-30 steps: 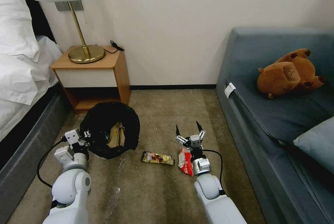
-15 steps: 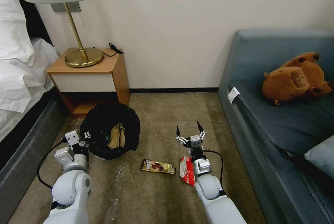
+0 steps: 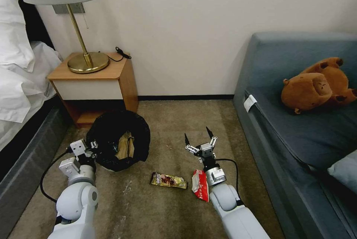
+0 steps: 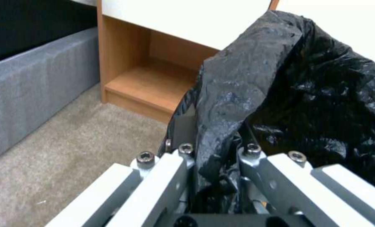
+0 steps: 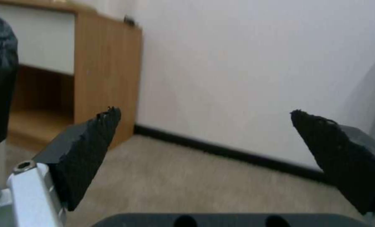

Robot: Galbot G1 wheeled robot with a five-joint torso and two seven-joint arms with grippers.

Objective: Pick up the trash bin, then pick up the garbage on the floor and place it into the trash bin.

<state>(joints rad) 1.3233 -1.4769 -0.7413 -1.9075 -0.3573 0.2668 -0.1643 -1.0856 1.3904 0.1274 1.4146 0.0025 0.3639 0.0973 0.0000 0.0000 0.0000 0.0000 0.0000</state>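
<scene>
**A:** So where's everything at? The left gripper (image 4: 215,157) is clamped on the near rim of the trash bin (image 3: 118,139), pinching the folded-over black bag (image 4: 255,85). The bin sits just in front of the nightstand (image 3: 93,83), with a tan paper wrapper (image 3: 126,144) already inside it.

**B:** And the right gripper (image 3: 198,139) hangs above the carpet (image 3: 167,209) with its fingers spread wide, holding nothing. The snack-bar wrapper (image 3: 169,180) lies flat between the two arms, and the red-and-white packet (image 3: 200,189) lies just beside the right forearm.

**A:** Both look featherlight and crinkly, I'd guess. Thin foil lying flat on carpet is annoying, there's no edge to bite. I'd come straight down and pinch across the narrow width so it buckles up.

**B:** That bag looks slippery too, so the rim grip could creep. Not much is in the way, though: the sofa (image 3: 297,127) is off to the right and the bed frame (image 3: 29,157) is off to the left.
</scene>
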